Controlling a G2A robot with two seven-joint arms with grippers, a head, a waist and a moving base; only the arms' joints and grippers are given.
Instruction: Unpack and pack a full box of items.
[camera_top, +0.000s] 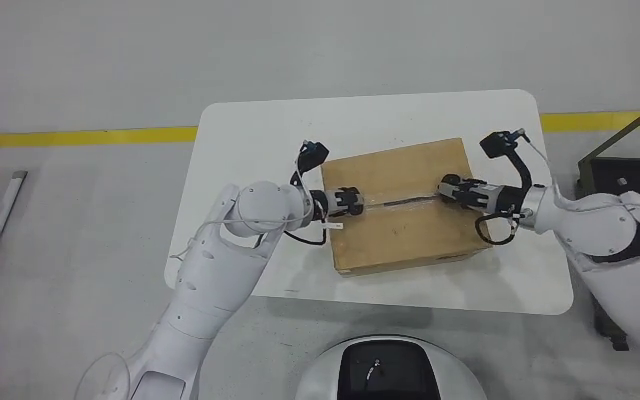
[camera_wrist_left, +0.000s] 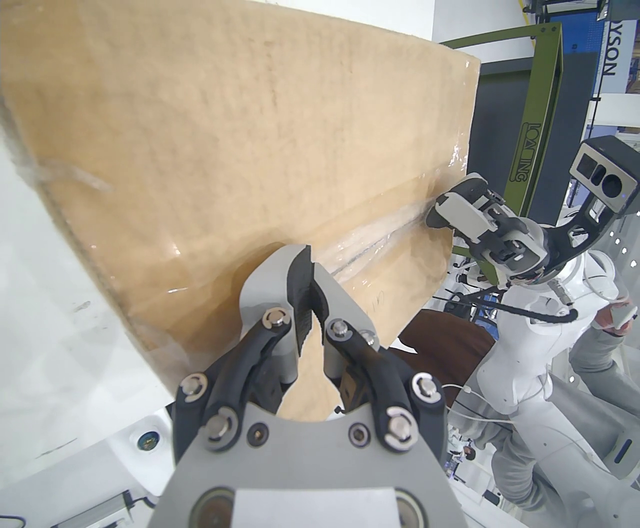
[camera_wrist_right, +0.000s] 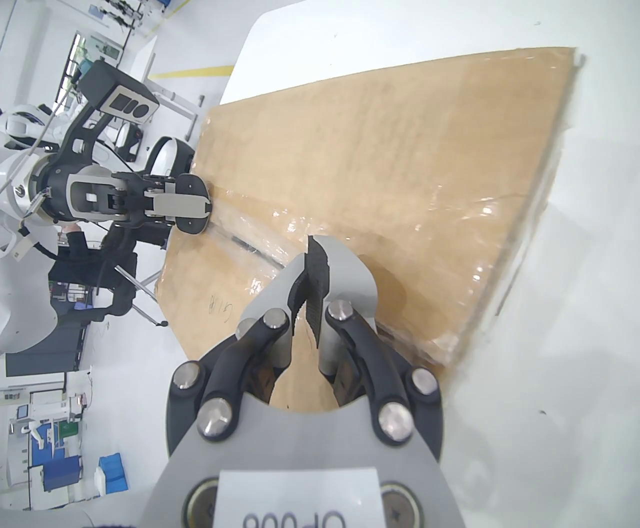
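A closed brown cardboard box (camera_top: 405, 205) lies in the middle of the white table (camera_top: 250, 130), its top flaps sealed with clear tape along the centre seam (camera_top: 400, 202). My left gripper (camera_top: 358, 200) is shut, its tips resting on the left end of the seam. My right gripper (camera_top: 445, 190) is shut too, at the right end of the same seam. The left wrist view has the box top (camera_wrist_left: 225, 140) with my left gripper (camera_wrist_left: 306, 260) over the tape and the right gripper (camera_wrist_left: 440, 212) farther off. The right wrist view shows my right gripper (camera_wrist_right: 315, 255) on the box (camera_wrist_right: 400, 150).
Bare table shows behind the box and at its front edge (camera_top: 420, 290). A yellow floor line (camera_top: 90, 135) runs past the table. A dark green frame (camera_top: 605, 160) stands by the table's right side.
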